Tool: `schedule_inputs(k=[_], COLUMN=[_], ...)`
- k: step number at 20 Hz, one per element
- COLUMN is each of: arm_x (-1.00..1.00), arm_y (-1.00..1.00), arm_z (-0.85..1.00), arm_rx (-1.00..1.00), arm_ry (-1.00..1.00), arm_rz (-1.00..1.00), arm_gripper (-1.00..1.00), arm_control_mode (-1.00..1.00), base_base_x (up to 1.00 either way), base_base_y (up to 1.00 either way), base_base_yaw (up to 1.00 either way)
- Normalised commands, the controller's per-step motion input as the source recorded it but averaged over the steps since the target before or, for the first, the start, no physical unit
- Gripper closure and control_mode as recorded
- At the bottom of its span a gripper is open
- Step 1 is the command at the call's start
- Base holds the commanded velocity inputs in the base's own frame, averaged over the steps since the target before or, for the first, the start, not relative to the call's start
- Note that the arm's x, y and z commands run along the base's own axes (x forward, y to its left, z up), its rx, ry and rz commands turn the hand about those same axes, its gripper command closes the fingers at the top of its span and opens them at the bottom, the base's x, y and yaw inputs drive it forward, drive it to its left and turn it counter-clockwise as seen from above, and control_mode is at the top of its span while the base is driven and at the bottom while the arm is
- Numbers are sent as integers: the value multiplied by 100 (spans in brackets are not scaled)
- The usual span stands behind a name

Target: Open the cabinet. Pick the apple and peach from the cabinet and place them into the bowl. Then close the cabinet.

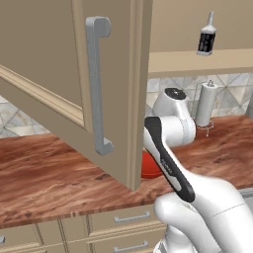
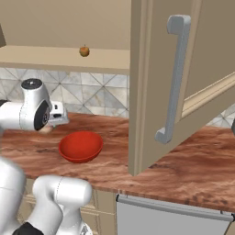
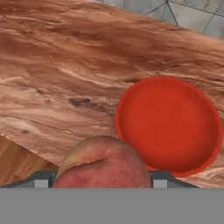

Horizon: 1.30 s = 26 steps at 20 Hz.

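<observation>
- Beige cabinet (image 2: 156, 87): door swung wide open toward the cameras, grey bar handle (image 1: 98, 84) facing out. Shelf inside is lit and visible behind it.
- Wood-grain counter (image 1: 44, 173) runs under the cabinet, tiled backsplash behind, drawers (image 1: 131, 217) along the front below.
- White arm reaches in over the counter from the base, wrist low and near the backsplash.
- Red bowl (image 2: 81, 146): sits on the counter, nothing in it. In the left base view it's mostly hidden behind the door edge and the arm.
- Paper towel roll (image 1: 205, 104) upright on the counter at the right, next to the arm's wrist.
- White bottle (image 1: 206, 35) with black label stands on the cabinet shelf, right end.
- Gripper (image 3: 102, 180): jaws spread wide around a peach (image 3: 104, 166), one finger on each side, fruit between them. Held above the counter, just beside the bowl's near rim, not over its middle.
- Apple (image 2: 84, 51): on the cabinet shelf, well apart from the gripper.
</observation>
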Motion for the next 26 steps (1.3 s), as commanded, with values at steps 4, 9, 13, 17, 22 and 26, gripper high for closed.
schedule_inputs(k=[4, 9, 13, 17, 22, 26], arm_x=[17, 56, 73, 40, 1, 2], arm_y=[-60, -23, -6, -2, -4, -18], arm_z=[-58, -58, -48, -26, -14, -42], arm_rx=[-14, -16, -11, -5, 0, 0], arm_ry=[-3, -8, -3, -1, 0, 0], arm_rz=[7, 1, 0, 0, 0, 0], arm_gripper=[100, 100, 100, 100, 100, 100], arm_control_mode=[-100, -100, -100, -100, -100, -100], base_base_x=[0, 0, 0, 0, 0, 0], base_base_y=[0, 0, 0, 0, 0, 0], base_base_yaw=[0, 0, 0, 0, 0, 0])
